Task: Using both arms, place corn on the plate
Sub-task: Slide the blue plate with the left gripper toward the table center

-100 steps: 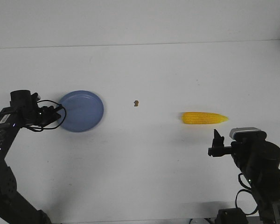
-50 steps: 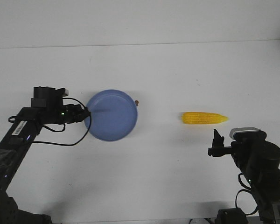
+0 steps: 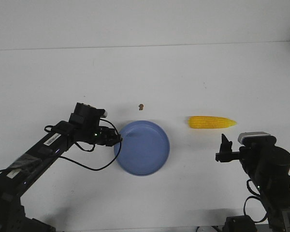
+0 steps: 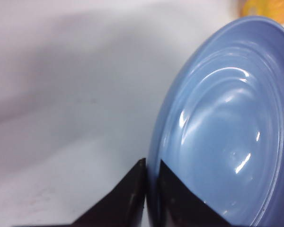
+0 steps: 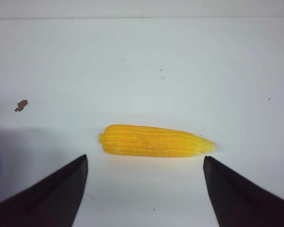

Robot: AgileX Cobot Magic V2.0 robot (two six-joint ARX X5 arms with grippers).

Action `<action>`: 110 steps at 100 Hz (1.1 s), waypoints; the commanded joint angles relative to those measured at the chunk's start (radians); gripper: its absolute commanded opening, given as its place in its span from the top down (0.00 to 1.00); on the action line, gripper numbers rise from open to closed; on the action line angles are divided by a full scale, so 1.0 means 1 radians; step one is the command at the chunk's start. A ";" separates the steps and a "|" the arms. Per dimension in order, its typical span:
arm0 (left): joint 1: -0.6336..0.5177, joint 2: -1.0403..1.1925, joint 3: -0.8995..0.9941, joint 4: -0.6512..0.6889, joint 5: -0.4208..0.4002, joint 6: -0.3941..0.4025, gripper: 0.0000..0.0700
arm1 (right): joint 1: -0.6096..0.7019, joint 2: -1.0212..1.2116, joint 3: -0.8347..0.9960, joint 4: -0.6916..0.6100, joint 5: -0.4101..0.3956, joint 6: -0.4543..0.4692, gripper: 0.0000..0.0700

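Observation:
The light blue plate is held up over the table near its middle, and my left gripper is shut on its left rim. The left wrist view shows the two black fingers pinching the rim of the plate, with my left gripper closed around it. The yellow corn lies flat to the right of the plate, pointed end to the right. My right gripper stands open just in front of the corn. In the right wrist view the corn lies a little beyond my right gripper, not touched.
A tiny brown speck lies on the white table behind the plate, also seen as the speck in the right wrist view. The table's far edge meets a pale wall.
My left arm has lifted the plate and carried it to the right and nearer, from the far left to near the table's middle. The right arm and the corn have not moved.

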 commanded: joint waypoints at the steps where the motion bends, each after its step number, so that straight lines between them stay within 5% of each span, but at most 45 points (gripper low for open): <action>1: -0.009 0.032 0.013 0.009 0.003 -0.006 0.99 | 0.001 0.004 0.018 0.010 -0.002 0.008 0.27; 55: -0.048 0.155 0.013 0.057 -0.024 -0.006 0.97 | 0.000 0.004 0.018 0.010 -0.002 0.008 0.27; 69: -0.049 0.155 0.013 0.054 -0.055 -0.006 0.80 | 0.000 0.005 0.018 0.010 -0.002 0.008 0.27; 83: -0.050 0.155 0.013 0.045 -0.077 -0.002 0.78 | 0.000 0.004 0.018 0.010 0.000 0.008 0.27; 110: -0.045 0.146 0.014 0.045 -0.055 0.007 0.21 | 0.000 0.005 0.018 0.010 0.000 0.008 0.27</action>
